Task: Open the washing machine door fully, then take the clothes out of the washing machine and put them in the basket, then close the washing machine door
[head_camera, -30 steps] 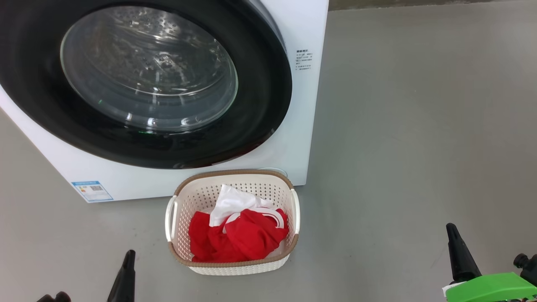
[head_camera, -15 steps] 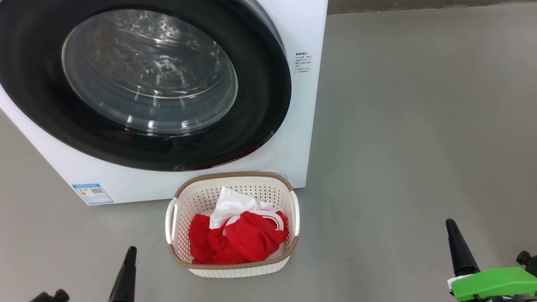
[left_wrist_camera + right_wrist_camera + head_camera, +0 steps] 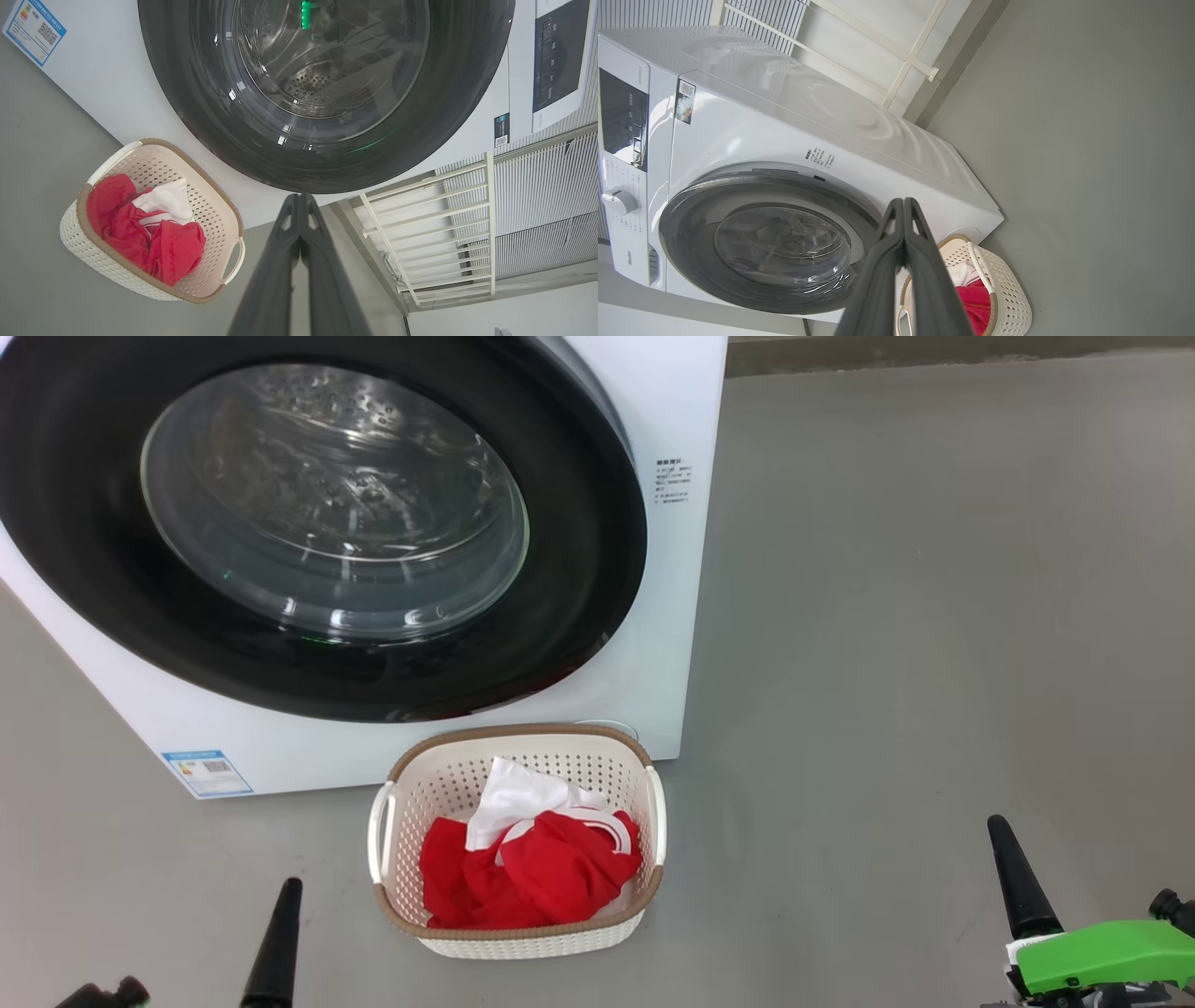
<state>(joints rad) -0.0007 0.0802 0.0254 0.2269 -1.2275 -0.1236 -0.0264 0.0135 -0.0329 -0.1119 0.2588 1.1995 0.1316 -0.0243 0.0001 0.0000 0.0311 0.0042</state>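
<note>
Head view: the washing machine door (image 3: 597, 569) sat flush and shut on the washing machine (image 3: 672, 644), far left. The basket (image 3: 518, 927) stood on the floor just in front of the machine's right corner, with the clothes (image 3: 541, 873) heaped inside, red with a white panel on top. The left gripper (image 3: 288, 901) was near left and the right gripper (image 3: 1004, 840) near right, both pinched together on nothing and well apart from the basket. Left wrist view: fingertips met, aimed at the door's lower rim, and the drum behind the glass looked empty. Right wrist view: jaws together and empty, door closed, basket (image 3: 1013, 298) at the machine's corner. My read: all three steps looked done. If a regrab were needed, the clothes were soft, light and limp and would drape and could snag on the perforations, so I'd pinch the raised red fold mid-heap. The door was stiff and hinged with a glossy, likely slippery rim. I'd work its right edge and keep off the glass. I couldn't make out a handle.
</note>
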